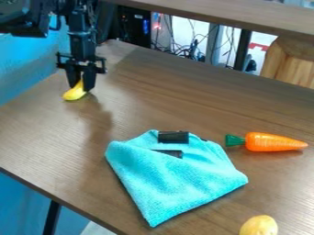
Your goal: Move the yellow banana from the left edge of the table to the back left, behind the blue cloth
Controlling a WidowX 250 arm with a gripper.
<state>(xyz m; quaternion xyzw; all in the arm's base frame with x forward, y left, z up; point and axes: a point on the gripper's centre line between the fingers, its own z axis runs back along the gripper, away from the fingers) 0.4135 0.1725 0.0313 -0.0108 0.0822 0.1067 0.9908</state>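
I am black nearly all over, from the bulky, squared housing of my arm to the tips of my claw. A thin dark cable bows out in a loop beside my narrow, blocky wrist, where grey glints pick out the stepped edges. Below that I wear a slim crossbar with short upright stubs at its ends, and then come my two fingers, plain, dark, straight-sided and blunt
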